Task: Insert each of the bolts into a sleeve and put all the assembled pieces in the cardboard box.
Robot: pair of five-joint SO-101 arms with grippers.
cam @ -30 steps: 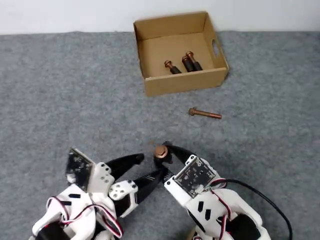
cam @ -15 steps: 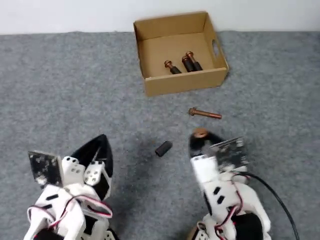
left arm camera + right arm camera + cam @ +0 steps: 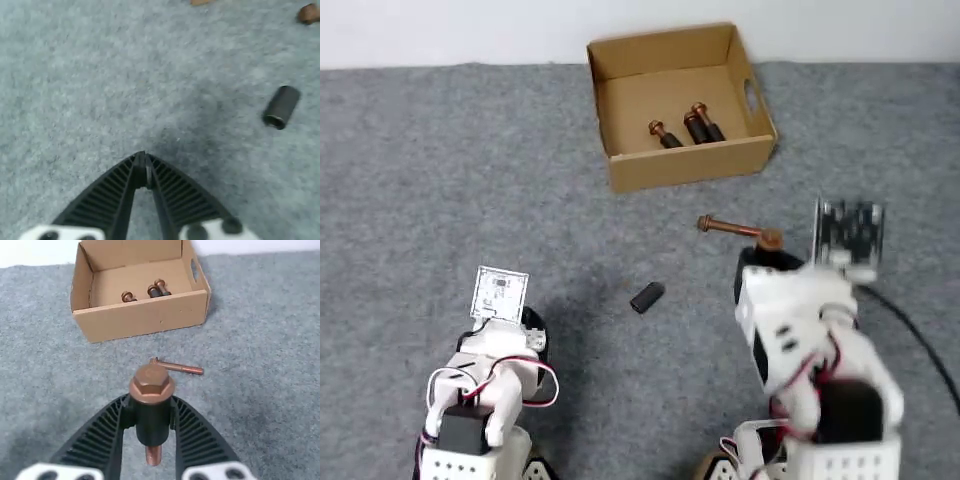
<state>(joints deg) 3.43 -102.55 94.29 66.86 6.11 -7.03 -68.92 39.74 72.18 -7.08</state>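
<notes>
Copper bolt (image 3: 152, 381) seated through a black sleeve (image 3: 151, 422), head end toward the cardboard box (image 3: 682, 165), is clamped at the sleeve by the right gripper (image 3: 150, 412) over open grey carpet (image 3: 440, 180). Just beyond lies a loose bolt (image 3: 730, 228), flat and crosswise. A spare sleeve (image 3: 647, 297) lies between the arms. Three assembled pieces (image 3: 702, 124) rest in the box. The left gripper (image 3: 142, 169) is pressed closed, empty.

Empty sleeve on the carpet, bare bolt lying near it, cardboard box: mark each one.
Empty sleeve (image 3: 647, 297): high view, middle of its side.
Bare bolt (image 3: 732, 229): high view, middle of its shaft.
Cardboard box (image 3: 690, 166): high view, outer face of its front wall.
</notes>
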